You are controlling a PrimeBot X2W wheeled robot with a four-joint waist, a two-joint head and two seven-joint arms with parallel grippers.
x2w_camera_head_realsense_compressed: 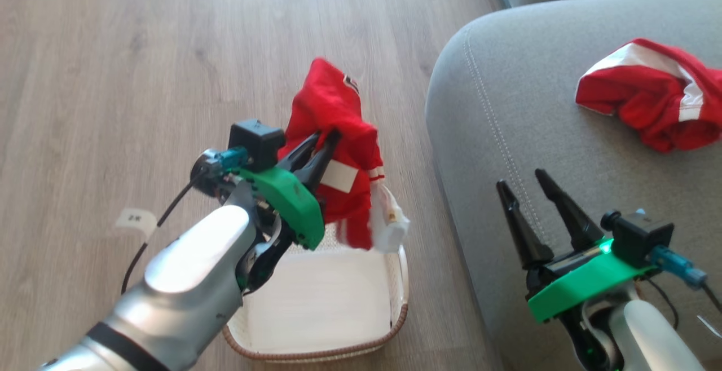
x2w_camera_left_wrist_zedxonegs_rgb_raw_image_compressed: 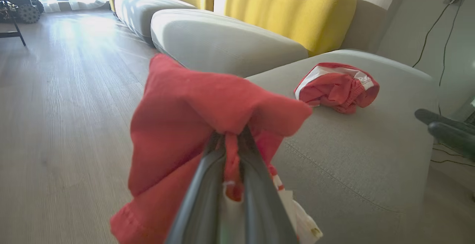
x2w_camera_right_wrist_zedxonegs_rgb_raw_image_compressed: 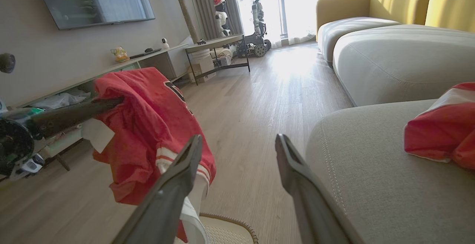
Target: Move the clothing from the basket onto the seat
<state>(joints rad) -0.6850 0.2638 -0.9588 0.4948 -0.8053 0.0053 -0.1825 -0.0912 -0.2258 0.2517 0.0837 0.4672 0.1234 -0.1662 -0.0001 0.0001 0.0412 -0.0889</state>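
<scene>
Soft matt red cloth clothing, grey woven-fabric seat with stitched seams, perforated cream plastic basket, matt wood-grain floor, glossy silver forearm

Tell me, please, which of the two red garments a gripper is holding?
The red garment with the white label, pinched in the left gripper above the basket; the other garment lies loose on the grey seat.

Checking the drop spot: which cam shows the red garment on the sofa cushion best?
Left wrist view: the whole red garment lies bunched on the grey sofa cushion, uncropped. Head view has it from above, clipped at the right edge. Right wrist view catches one part at its right edge.
</scene>
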